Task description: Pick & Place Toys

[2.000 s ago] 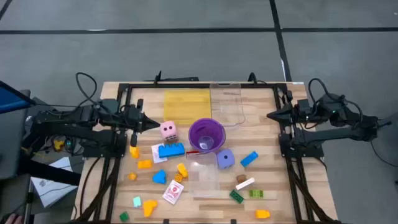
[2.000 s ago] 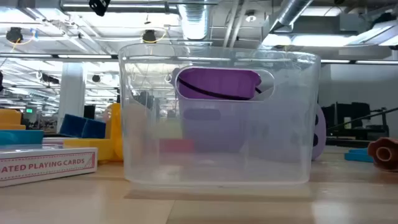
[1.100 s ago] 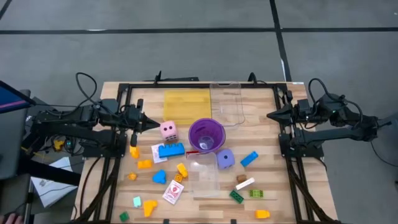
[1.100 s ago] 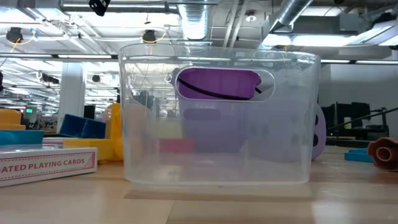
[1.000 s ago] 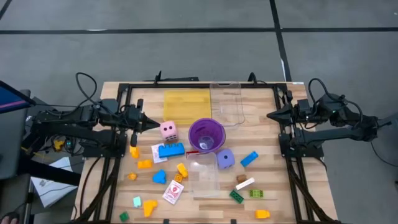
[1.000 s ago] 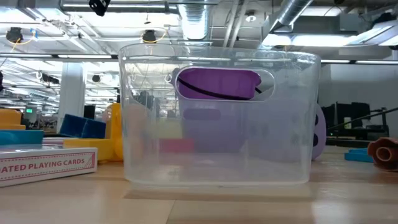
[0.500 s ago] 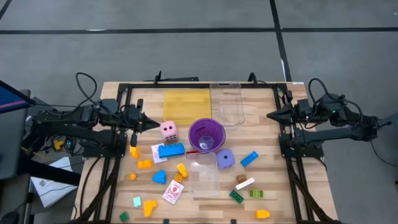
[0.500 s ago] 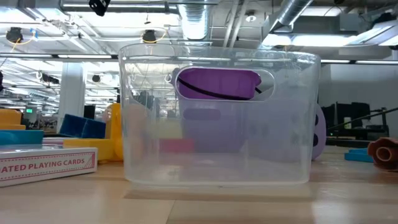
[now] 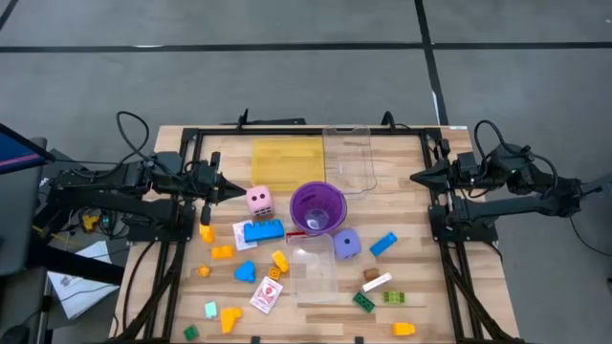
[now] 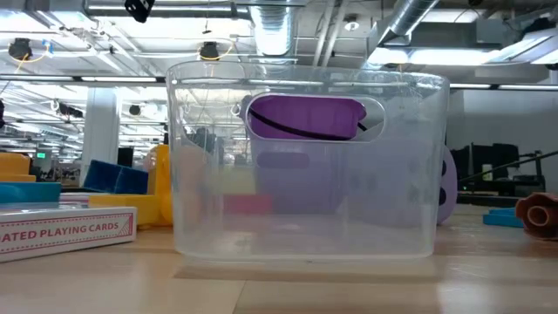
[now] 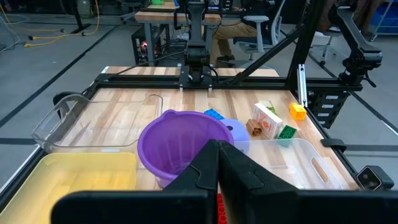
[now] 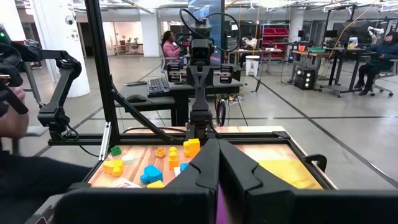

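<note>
Toys lie loose on the table: a pink die [image 9: 258, 200], a purple die [image 9: 346, 245], a blue brick [image 9: 263, 230], another blue brick [image 9: 382, 244], orange and yellow bricks [image 9: 278, 260], green bricks [image 9: 363, 302] and white-red cards [image 9: 266, 295]. My left gripper [image 9: 239, 191] is shut and empty at the table's left side, just left of the pink die. My right gripper [image 9: 413, 177] is shut and empty at the table's right side. The shut fingertips show in the left wrist view [image 11: 217, 144] and the right wrist view [image 12: 211, 143].
A purple translucent cup [image 9: 317, 207] stands mid-table. A yellow tray [image 9: 287, 162] and a clear tray [image 9: 349, 158] sit at the far edge. Another clear tray [image 9: 314, 269] stands near the middle and fills the low view [image 10: 305, 166]. People show in the room beyond.
</note>
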`<state>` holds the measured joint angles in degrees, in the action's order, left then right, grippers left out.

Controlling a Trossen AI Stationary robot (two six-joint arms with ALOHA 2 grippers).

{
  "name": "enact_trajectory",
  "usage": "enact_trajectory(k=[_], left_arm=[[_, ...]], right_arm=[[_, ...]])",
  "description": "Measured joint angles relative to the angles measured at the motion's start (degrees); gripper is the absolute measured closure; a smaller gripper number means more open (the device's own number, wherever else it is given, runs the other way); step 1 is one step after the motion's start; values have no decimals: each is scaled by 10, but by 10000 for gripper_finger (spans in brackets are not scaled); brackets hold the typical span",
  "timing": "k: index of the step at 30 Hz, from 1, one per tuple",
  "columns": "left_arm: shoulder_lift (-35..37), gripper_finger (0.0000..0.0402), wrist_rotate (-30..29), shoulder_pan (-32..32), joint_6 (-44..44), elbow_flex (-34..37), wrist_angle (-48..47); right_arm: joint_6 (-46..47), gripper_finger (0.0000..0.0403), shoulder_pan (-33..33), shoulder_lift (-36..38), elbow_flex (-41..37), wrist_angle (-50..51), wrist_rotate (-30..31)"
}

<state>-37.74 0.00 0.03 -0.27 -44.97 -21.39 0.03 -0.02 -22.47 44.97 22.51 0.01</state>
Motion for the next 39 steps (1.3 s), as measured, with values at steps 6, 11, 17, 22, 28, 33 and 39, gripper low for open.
enact_trajectory(k=[6,11,17,22,28,33,39], left_arm=[[0,402,0,0,0,0,0],[0,402,0,0,0,0,0],[0,402,0,0,0,0,0],[-3,402,0,0,0,0,54],[-3,402,0,-1,-8,0,140],[-3,402,0,-1,-32,0,222],[-3,402,0,-1,-43,0,254]], right_arm=[[0,403,0,0,0,0,0],[0,403,0,0,0,0,0],[0,403,0,0,0,0,0],[0,403,0,0,0,0,0],[0,403,0,-1,0,-40,0],[56,403,0,-2,0,-87,0],[92,403,0,-2,0,-106,0]])
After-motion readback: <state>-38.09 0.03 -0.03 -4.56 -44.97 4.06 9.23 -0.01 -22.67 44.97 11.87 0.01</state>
